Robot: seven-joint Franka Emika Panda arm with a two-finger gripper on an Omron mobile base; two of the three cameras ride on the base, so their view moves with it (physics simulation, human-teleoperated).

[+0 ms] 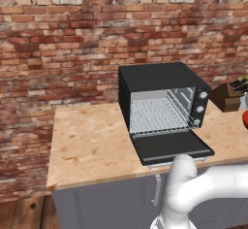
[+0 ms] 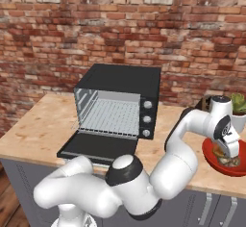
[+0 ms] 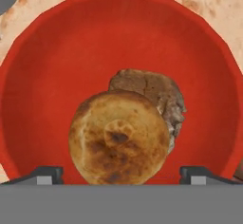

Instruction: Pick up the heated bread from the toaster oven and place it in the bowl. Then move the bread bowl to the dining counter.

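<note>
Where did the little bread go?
The heated bread lies inside the red bowl, with the gripper open right above it. The bowl sits on the wood-tone counter, to the right of the toaster oven.

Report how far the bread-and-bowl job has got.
Done: the toaster oven stands open with a bare rack, and the bread lies in the red bowl. In hand: the end effector hovers over the bowl, fingers spread either side of the bread, gripping nothing. Left: carrying the bowl to the dining counter.

The bread [image 3: 118, 137] lies in the bowl [image 3: 57, 76], which sits on the bench [image 2: 33, 130] right of the toaster oven [image 2: 120, 84].
</note>
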